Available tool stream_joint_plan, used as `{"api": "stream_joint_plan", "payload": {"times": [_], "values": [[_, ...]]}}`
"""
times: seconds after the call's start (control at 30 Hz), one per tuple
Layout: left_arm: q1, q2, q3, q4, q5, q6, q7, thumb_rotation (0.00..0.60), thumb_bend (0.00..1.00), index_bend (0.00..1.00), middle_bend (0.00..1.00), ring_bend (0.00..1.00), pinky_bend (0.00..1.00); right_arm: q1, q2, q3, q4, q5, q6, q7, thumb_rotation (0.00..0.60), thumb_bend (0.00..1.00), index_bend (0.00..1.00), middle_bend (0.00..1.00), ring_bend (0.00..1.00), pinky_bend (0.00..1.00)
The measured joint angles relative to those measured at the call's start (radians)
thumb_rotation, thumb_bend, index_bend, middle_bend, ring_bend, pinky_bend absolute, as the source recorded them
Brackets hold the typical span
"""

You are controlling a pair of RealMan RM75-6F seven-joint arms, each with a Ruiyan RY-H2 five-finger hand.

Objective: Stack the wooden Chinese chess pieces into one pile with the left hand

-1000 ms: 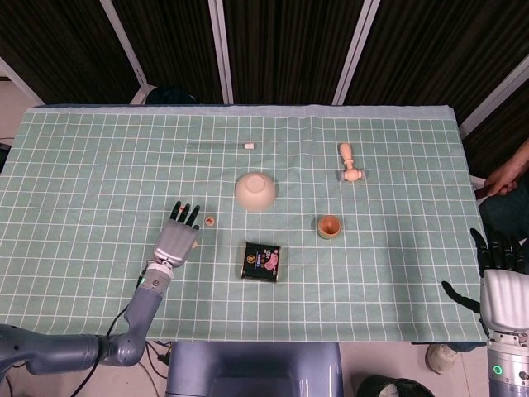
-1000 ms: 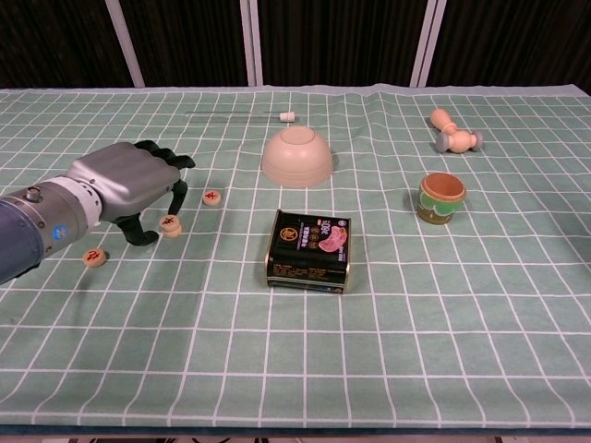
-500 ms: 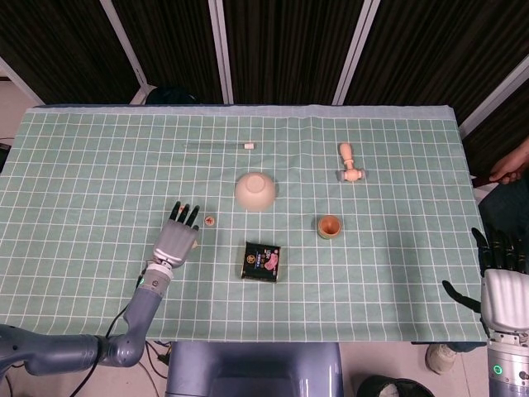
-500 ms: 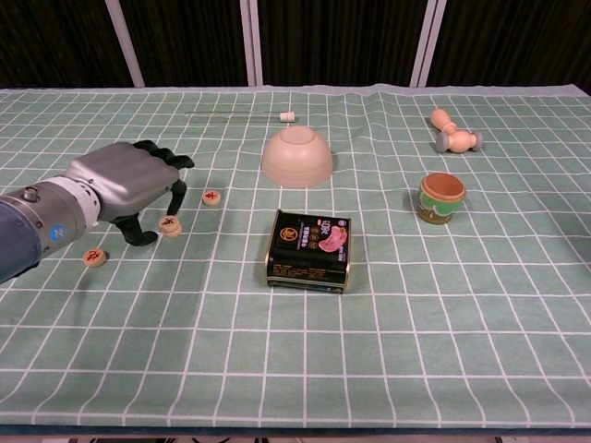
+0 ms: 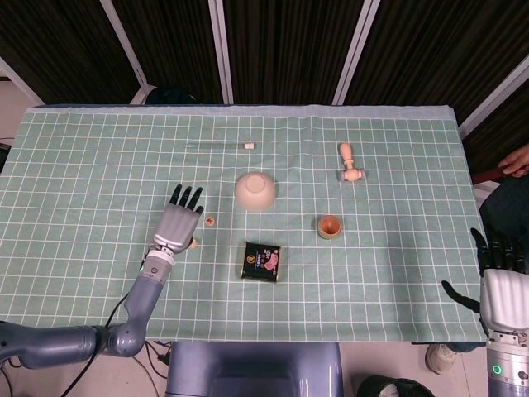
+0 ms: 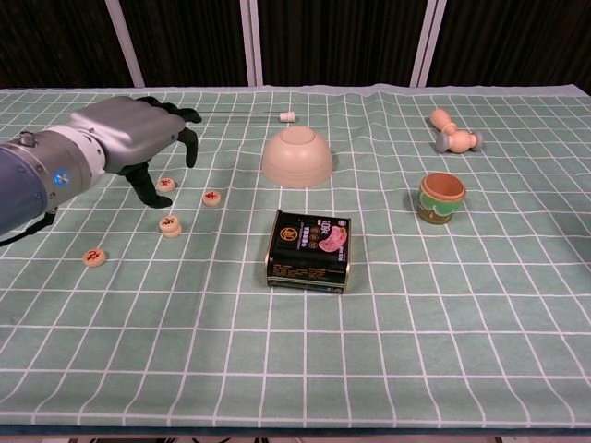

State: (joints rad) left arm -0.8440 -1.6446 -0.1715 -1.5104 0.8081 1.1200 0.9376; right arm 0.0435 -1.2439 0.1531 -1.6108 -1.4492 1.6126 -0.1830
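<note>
Two pieces are stacked already: in the chest view three more wooden pieces lie flat and apart on the table (image 6: pixel 388 369), none on another. Furthest left is the lone piece (image 6: pixel 94 257), well apart from the rest. Right of it and further back, the left hand (image 6: pixel 138 134) hangs over the table, its fingers hooked downward and a little apart, holding nothing; one dark fingertip is just beside, maybe touching, the back piece (image 6: pixel 166 185), and which I cannot tell. A little nearer the camera lies the stack of two, and right of that another piece (image 6: pixel 212 197), these three close together. Each is a low round disc lying on its broad face with the red character up, so its short axis stands upright and it has no long axis to speak of. As I judge it, part of the job is done: three pieces are left to add to the pile. Further right stand an upturned bowl (image 6: pixel 297 157), a tin (image 6: pixel 308 249), a small cup (image 6: pixel 440 197) and a wooden toy (image 6: pixel 452 135). The right hand (image 5: pixel 501 281) waits off the table's right edge, fingers apart, holding nothing.
</note>
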Motion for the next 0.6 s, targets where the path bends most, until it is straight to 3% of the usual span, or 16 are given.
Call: {"api": "stream_joint_plan", "payload": {"times": [0.27, 0.6], "values": [[-0.032, -0.037, -0.032, 0.134, 0.042, -0.092, -0.149, 0.6, 0.2, 0.36, 0.0, 0.0, 0.0, -0.001, 0.001, 0.0, -0.003, 0.002, -0.002, 0.002, 0.6, 0.23, 0.09, 0.01, 0.0, 0.0], [-0.072, -0.111, -0.051, 0.259, 0.013, -0.163, -0.193, 0.6, 0.21, 0.41, 0.0, 0.0, 0.0, 0.0, 0.004, 0.005, -0.008, 0.017, -0.011, 0.012, 0.6, 0.23, 0.09, 0.01, 0.0, 0.0]]}}
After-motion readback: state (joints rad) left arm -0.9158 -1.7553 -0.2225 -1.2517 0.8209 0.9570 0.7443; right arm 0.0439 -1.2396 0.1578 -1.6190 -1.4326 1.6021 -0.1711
